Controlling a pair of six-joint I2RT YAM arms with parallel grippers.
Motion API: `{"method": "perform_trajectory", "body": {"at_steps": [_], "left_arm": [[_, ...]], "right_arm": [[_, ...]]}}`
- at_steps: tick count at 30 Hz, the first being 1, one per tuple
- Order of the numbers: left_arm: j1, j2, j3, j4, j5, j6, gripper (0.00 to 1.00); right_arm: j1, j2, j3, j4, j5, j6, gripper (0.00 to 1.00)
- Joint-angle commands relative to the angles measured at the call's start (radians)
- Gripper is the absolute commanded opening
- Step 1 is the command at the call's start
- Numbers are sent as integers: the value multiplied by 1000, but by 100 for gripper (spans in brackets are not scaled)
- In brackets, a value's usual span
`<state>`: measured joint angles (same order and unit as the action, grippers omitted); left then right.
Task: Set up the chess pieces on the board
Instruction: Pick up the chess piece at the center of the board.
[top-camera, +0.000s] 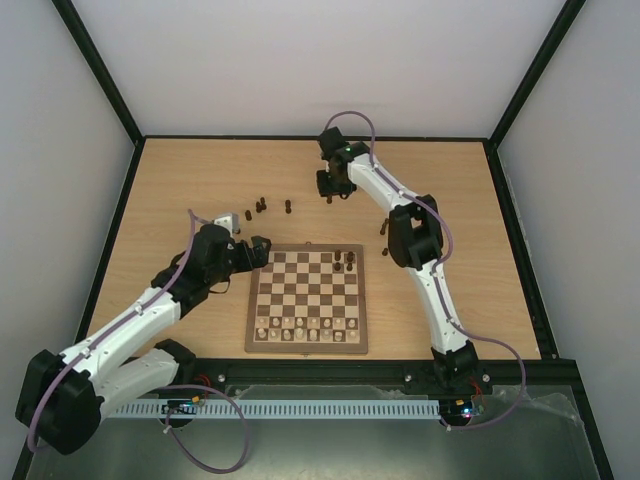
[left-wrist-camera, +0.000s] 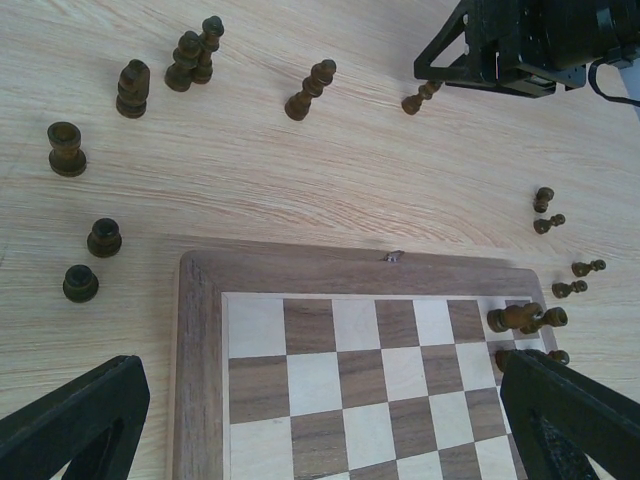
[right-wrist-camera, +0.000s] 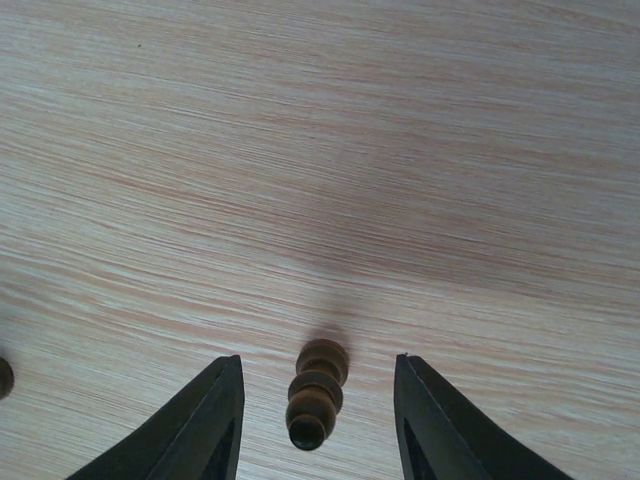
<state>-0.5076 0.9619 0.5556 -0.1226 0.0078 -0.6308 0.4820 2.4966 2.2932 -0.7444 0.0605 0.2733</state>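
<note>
Dark pieces (left-wrist-camera: 190, 60): tiny, turned dark-brown wood. Most are loose on the table (top-camera: 200, 190) beyond the board (left-wrist-camera: 200, 350), a few on its far-right corner. One dark pawn (right-wrist-camera: 317, 395) stands on the table between the right gripper (top-camera: 331, 192) jaws, gap on both sides, not gripped. Left gripper (left-wrist-camera: 320, 400) spread wide, holding nothing, over the board's far-left corner. Pale pieces (top-camera: 305, 328) on the near rows. Board checkered brown and cream, mid-brown border. Table is light wood grain, with black rails (top-camera: 250, 137) and white walls (top-camera: 60, 150).

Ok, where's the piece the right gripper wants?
Right wrist view: the piece stands untouched between the right gripper's fingers, on tabletop beyond the board's far edge.
</note>
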Motion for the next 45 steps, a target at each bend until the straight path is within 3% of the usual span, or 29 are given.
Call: {"method": "perform_trajectory", "body": {"at_steps": [1,17,27,31,36,45], "left_arm": [[-5,11,-10,22,4,14,100],[-3,36,-12,40,6,16,100],[-3,42,-15,46,9,16,100],[-3,42,-14,49,9,17,100],[-3,34,-13,43,9,16,100],[-3,-5,5,5,3,15,100]], "right_arm": [[10,29,43,-60,16,-11,40],[12,59,51,-71,38,-13,27],[16,49,51,-88,59,-16,5],[21,11,26,-108,74,-18,2],[34,-115,-98,-90,92,-19,1],[92,-421,-468,-1,90,2,2]]}}
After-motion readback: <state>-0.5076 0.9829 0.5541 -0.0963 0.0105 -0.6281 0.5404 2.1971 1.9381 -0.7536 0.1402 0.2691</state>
